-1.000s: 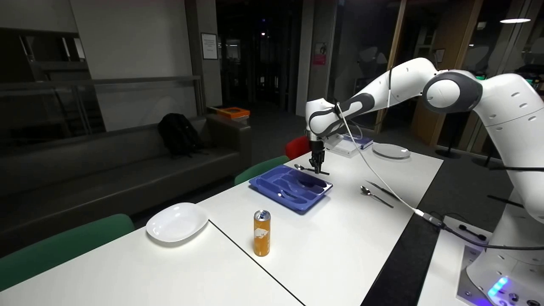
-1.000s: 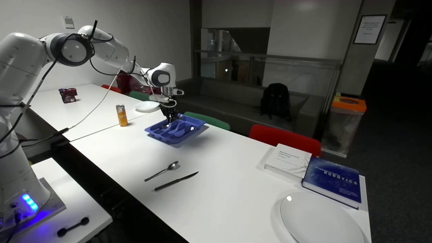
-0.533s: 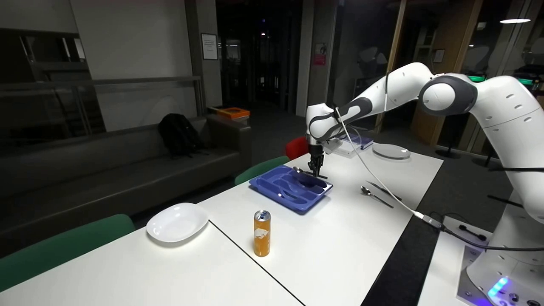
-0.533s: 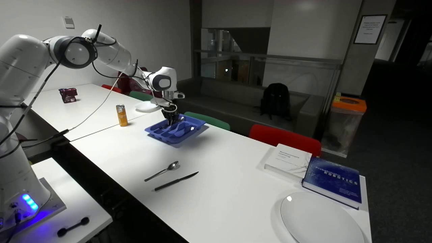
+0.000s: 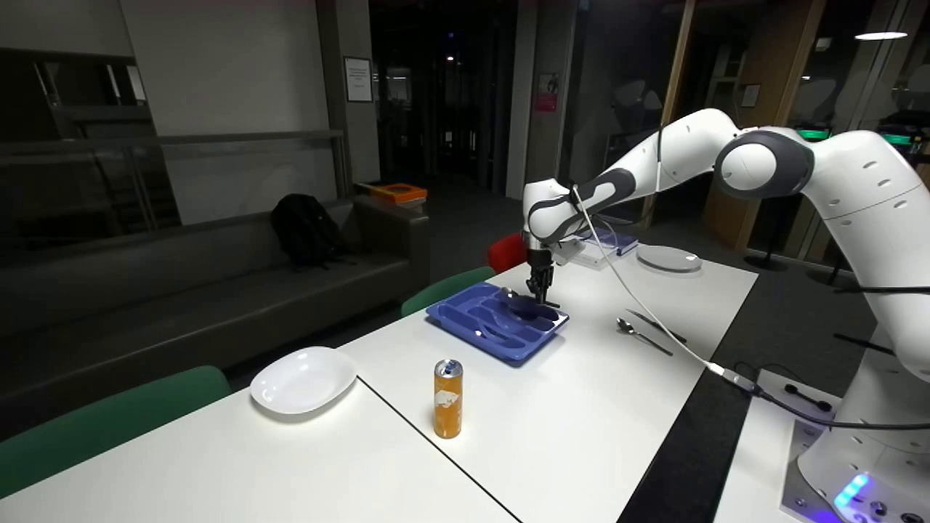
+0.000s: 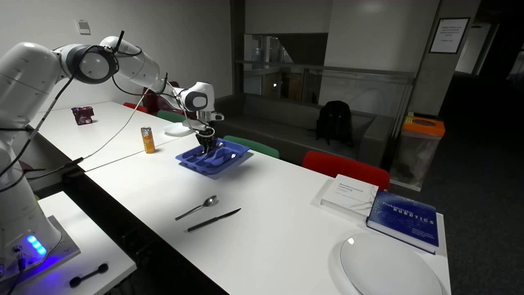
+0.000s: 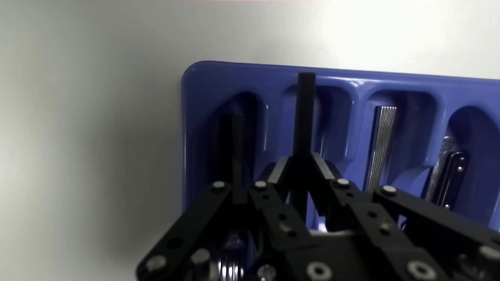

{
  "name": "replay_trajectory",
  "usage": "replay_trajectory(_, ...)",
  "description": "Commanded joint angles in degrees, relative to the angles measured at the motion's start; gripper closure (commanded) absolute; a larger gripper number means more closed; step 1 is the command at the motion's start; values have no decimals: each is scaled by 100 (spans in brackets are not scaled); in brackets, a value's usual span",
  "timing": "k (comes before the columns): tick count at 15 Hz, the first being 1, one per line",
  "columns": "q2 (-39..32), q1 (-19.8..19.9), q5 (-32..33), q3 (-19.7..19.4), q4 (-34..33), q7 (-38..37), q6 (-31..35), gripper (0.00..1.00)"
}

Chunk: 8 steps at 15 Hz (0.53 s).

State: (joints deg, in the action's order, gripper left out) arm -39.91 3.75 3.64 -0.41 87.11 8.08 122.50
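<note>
The bent arm is outstretched, its pincer pointing straight down, fingers nearly together.

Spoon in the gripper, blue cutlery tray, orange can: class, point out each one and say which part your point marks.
Spoon [image 7: 305,113], wrist view, on its dark handle.
Blue cutlery tray [image 7: 250,73], wrist view, on its rim.
Orange can [image 5: 447,403], in an exterior view, middle of its side.

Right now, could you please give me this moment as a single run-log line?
gripper: closed on black-handled spoon | position: over blue cutlery tray, contact unclear | on table: another spoon, knife, orange can
</note>
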Motion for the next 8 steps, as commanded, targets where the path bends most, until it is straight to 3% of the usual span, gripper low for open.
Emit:
replay_trajectory(1, -25, -21, -26, 4, 9, -19, 91, 96)
replay_trajectory(8, -124, -75, -126, 48, 30, -205, 762, 96)
